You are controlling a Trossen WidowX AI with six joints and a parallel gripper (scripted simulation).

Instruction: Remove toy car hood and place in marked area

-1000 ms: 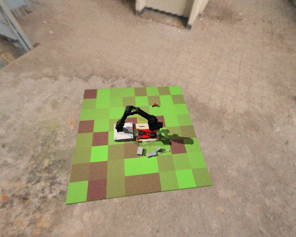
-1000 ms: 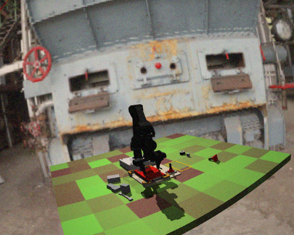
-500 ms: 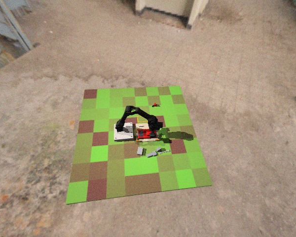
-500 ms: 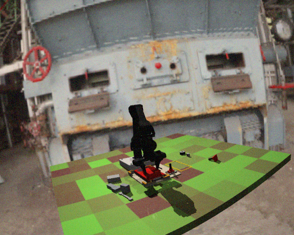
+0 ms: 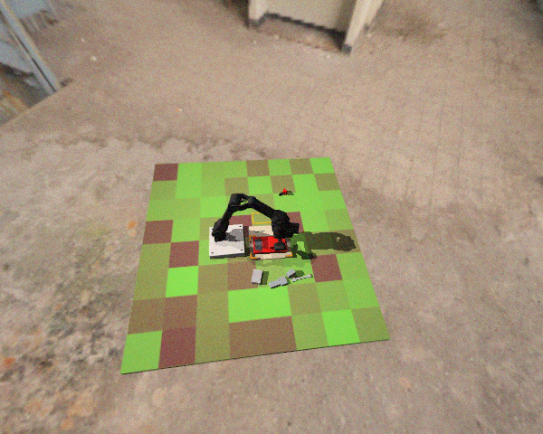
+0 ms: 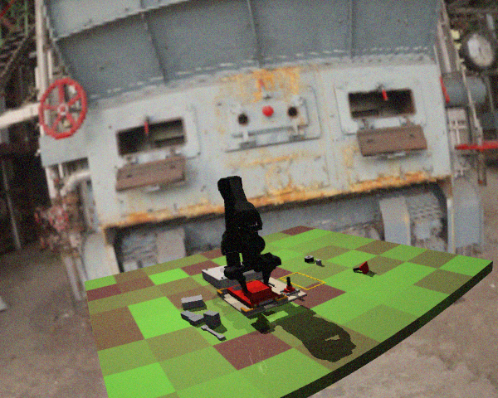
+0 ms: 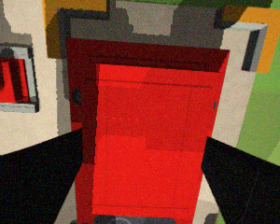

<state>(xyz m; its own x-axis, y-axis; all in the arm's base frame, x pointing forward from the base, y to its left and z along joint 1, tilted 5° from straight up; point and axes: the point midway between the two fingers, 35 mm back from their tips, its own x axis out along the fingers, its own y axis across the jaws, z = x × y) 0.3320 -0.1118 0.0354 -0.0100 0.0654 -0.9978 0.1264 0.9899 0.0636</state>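
Clamped on the red hood (image 7: pixel 149 140) from both sides: black fingers pressed against its left and right edges in the wrist view, held fairly wide apart by the hood's width. Gripper (image 6: pixel 252 277) pointing straight down over the toy car (image 6: pixel 262 298), arm (image 6: pixel 241 222) folded above it from the white base plate (image 5: pixel 224 245).

Hood seated on the car, not lifted; darker red border visible around its raised bright centre. Orange corner pieces (image 7: pixel 261 39) at the far end of the car, grey framing between them, pale chassis plate (image 7: pixel 23 126) showing to the left. Another small red part in a grey frame (image 7: pixel 9 86) at the left edge of the wrist view.

Marked area (image 6: pixel 301 280) outlined in thin yellow on the counter (image 6: pixel 369 308), just beside the car on the right in the exterior view, with nothing inside it as far as visible. Small upright red-and-black piece (image 6: pixel 289 284) at the car's edge near that outline.

Loose grey blocks (image 6: pixel 200 314) scattered on the counter near the car. Small red cone-like object (image 6: pixel 361 268) well apart to the right in the exterior view, two tiny dark and grey bits (image 6: pixel 313 259) beyond the yellow outline. Dark shadow (image 6: pixel 318 334) of the arm cast across the green and brown squares in front of the car.
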